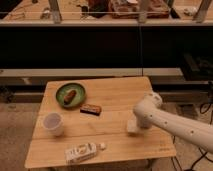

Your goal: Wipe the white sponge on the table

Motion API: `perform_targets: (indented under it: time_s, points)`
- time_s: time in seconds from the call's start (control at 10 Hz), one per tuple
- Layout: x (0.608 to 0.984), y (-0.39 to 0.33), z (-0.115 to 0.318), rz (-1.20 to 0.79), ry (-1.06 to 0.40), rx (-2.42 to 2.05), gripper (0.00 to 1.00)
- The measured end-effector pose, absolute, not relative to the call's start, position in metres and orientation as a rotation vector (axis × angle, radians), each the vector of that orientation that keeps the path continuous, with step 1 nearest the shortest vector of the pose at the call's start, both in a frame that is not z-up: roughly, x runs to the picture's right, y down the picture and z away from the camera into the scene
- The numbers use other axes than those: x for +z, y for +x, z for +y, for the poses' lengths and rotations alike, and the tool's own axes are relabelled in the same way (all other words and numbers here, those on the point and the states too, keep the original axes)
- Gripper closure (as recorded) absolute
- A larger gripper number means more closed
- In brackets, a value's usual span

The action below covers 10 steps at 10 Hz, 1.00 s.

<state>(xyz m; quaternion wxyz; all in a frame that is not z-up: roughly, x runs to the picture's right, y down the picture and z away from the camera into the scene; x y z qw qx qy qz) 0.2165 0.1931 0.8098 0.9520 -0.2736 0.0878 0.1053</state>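
Guessing here: the white sponge (130, 128) sat right under your end effector (134, 121), grip impossible to tell; a loose hold could've left it behind on the counter (112, 97).

No legible text. Print on the carton (80, 152) by the table's (115, 92) front edge is unreadable. The gripper (132, 128) is down near the right edge.
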Motion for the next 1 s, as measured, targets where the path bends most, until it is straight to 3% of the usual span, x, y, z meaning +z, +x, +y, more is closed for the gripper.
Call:
perform_targets:
  time_s: [0.5, 1.0]
  points:
    - [0.837, 0.264, 0.161, 0.105, -0.571, 0.303, 0.96]
    - [0.863, 0.198, 0.167, 0.09, -0.616, 0.201, 0.96]
